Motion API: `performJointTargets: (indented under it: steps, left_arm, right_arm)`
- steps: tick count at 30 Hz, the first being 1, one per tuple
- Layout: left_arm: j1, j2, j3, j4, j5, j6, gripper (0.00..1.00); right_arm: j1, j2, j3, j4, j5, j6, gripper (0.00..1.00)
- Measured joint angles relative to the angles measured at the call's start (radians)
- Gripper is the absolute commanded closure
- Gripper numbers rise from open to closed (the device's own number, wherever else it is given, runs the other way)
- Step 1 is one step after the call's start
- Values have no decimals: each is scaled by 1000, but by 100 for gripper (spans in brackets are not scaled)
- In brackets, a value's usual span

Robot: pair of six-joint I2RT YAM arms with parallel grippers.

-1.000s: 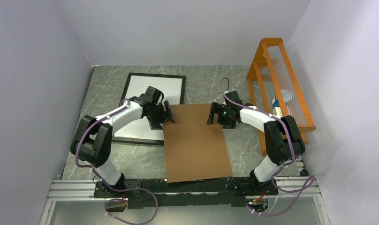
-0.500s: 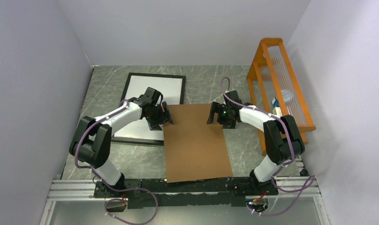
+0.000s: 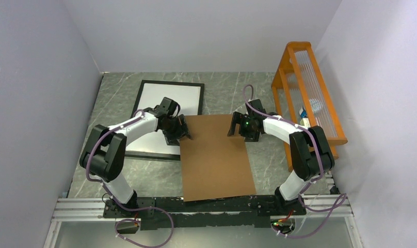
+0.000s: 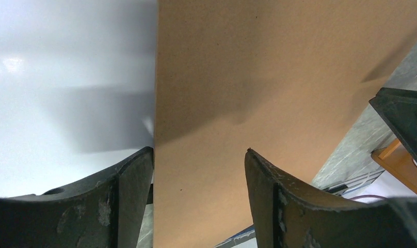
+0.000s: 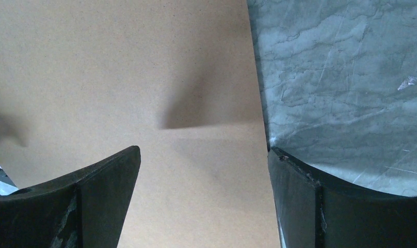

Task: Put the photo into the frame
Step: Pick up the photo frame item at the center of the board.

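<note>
Fingers [image 4: 129, 199] of the left gripper [image 4: 198, 151] and of the right gripper [image 5: 204, 150] are standing apart, gripping nothing.

The left pair is straddling the left edge of the brown board [image 3: 217, 160], one finger over the white sheet [image 3: 188, 98] and the other over the board. The right pair, spread wide, is straddling the board's right edge, with one finger over the board and one over the marbled table [image 3: 144, 175]. The frame [image 3: 170, 82] is lying flat at the far left of the table with the white sheet inside it, and the board is covering its right rim near the left gripper. An orange rack [image 3: 299, 57] is standing along the right side.
</note>
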Motion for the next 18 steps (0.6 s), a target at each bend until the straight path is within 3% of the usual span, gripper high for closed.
performJointTargets:
  steps: [9, 18]
  left_arm:
    - [39, 8, -20, 21, 96, 0, 47]
    - [143, -45, -110, 248, 340, -12, 58]
  right_arm:
    - [-9, 0, -1, 3, -15, 7, 3]
    - [-37, -16, -27, 50, -9, -1, 3]
